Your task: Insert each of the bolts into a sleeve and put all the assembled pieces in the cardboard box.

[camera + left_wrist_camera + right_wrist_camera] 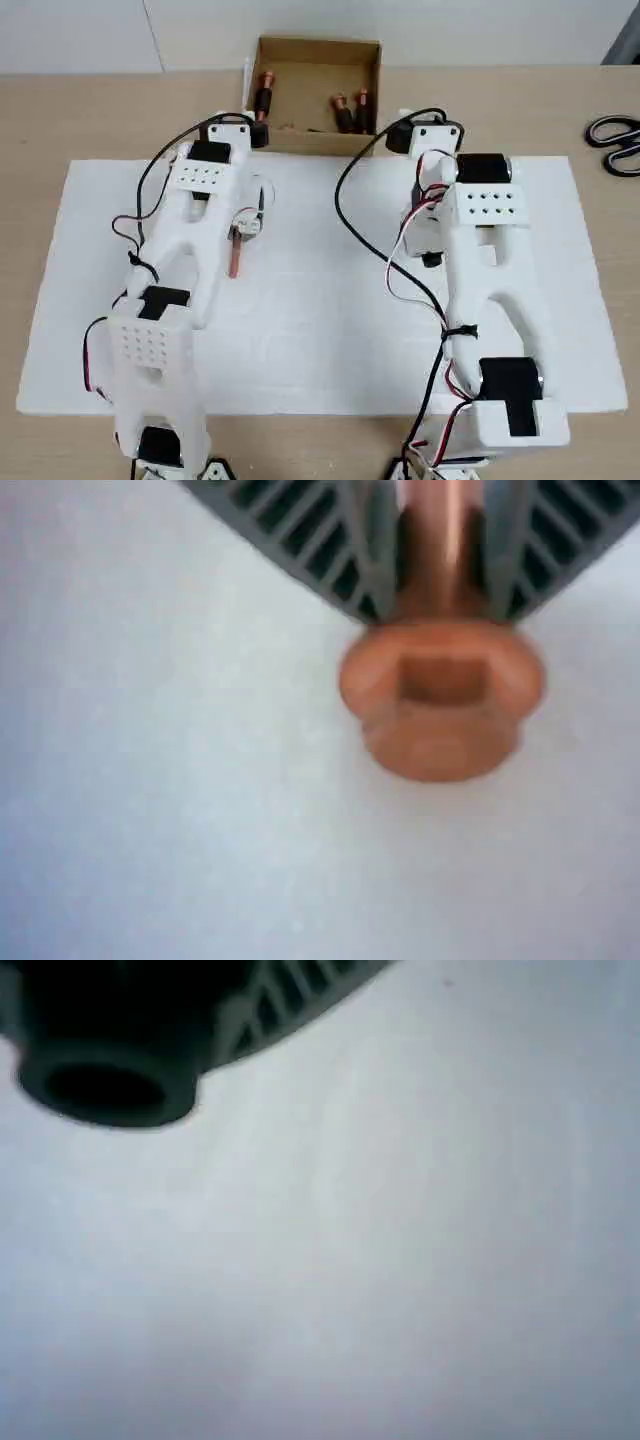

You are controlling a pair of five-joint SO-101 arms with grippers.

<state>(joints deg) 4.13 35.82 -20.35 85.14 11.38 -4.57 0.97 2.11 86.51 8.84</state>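
A white foam sheet [320, 330] covers the middle of the pale wooden counter [60, 110]. The white left arm [180, 250] rises from the sheet's near edge at 7 o'clock and the white right arm [490, 260] at 5 o'clock, both stretched toward 12 o'clock. A black cable [350, 190] loops over the sheet between them. From above, the right arm's own body covers most of its hand. The left hand [240, 228], near 10 o'clock, points down at the sheet. Its ribbed grey fingers [330, 540] are clamped on the shaft of a copper-coloured bolt [440, 700], whose flanged head is close to the foam; whether it touches is unclear. The right hand [428, 245], toward 2 o'clock from the sheet's middle, tilts down and grips a short black tubular sleeve [105, 1085] close above the foam. Bolt and sleeve are well apart. Farther off at 12 o'clock, an open brown cardboard box [320, 48] holds three copper bolts in black sleeves [343, 110]. Black-handled scissors [615, 140] lie at 2 o'clock on the bare counter
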